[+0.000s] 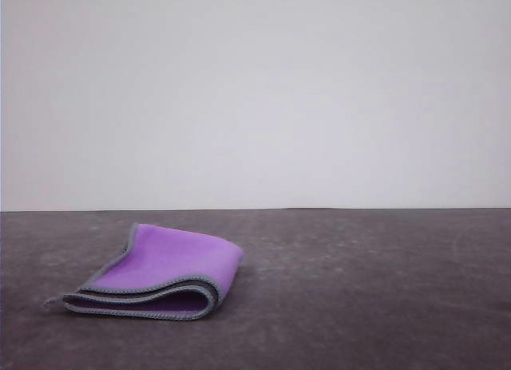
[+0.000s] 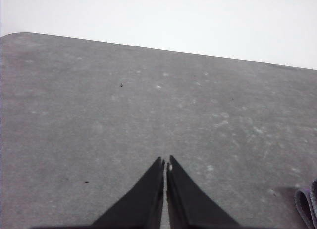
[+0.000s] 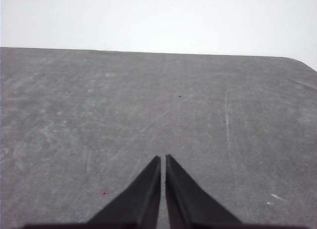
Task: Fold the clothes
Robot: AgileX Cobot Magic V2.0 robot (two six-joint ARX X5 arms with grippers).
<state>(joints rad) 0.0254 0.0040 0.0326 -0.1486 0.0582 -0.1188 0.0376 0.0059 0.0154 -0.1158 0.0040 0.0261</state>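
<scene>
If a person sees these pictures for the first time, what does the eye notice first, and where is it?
The eye goes first to the folded cloth, bright purple with grey stitched edging, lying in layers on the dark grey table, left of centre in the front view. Next come the two pairs of black fingers: the left gripper and the right gripper each have their tips nearly together over bare tabletop, holding nothing.
</scene>
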